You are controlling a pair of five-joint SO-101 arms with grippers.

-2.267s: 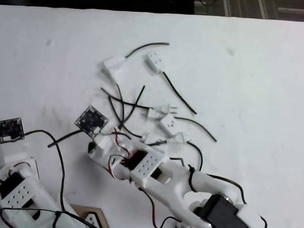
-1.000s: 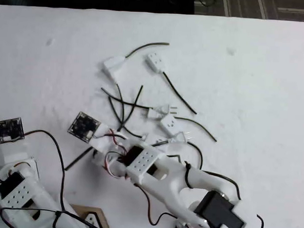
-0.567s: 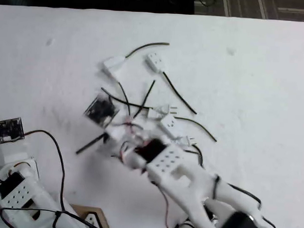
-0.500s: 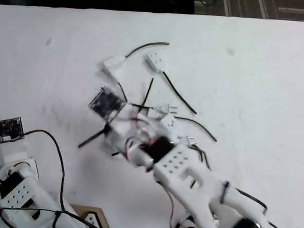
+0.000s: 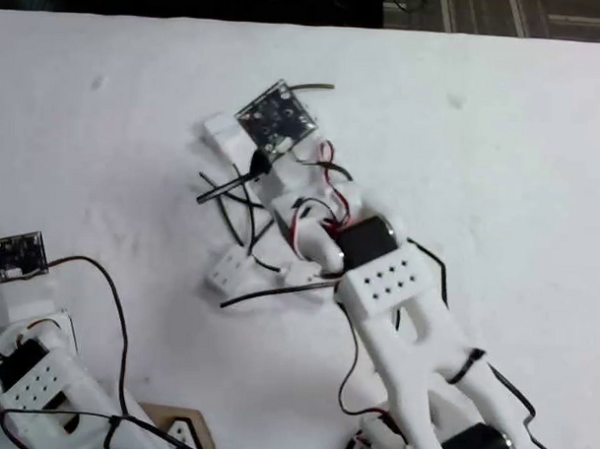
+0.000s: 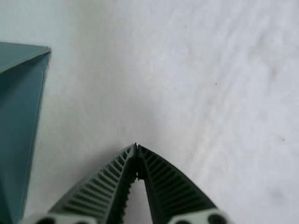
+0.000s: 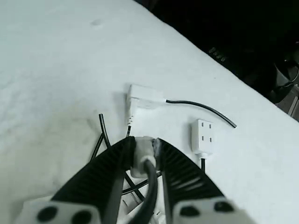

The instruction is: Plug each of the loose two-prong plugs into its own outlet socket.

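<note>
Right gripper [image 7: 142, 141]: dark ribbed fingers [image 7: 113, 164] parted only as far as the body they clamp, a small white two-prong plug with a black cord [image 7: 141, 157]. The plug sits between the fingertips, and its cord runs back between the fingers toward the wrist. The right arm [image 5: 395, 317] stretches from the near edge of the white table [image 5: 500, 143] to its middle.

Held plug, position: lifted off the table and pointed at a white rectangular block on a curved black cord [image 7: 145, 97], which lies flat just ahead. Another white plug, already in the block, and its black cord lie between the held plug and the block.

White outlet socket with four slots [image 7: 202, 136]: flat on the table, beside the gripper and apart from the block, with a black lead at its near end.

Second white socket block [image 5: 236, 272]: on the table beside the right arm, among loose black cords [image 5: 243, 215], with another small white plug [image 5: 300, 272] next to it.

Left gripper [image 6: 137, 163]: ribbed fingers pressed together at the tips, with nothing between them, over bare white table [image 6: 210, 70]. A teal flat panel [image 6: 18, 116] lies to one side of it.
</note>
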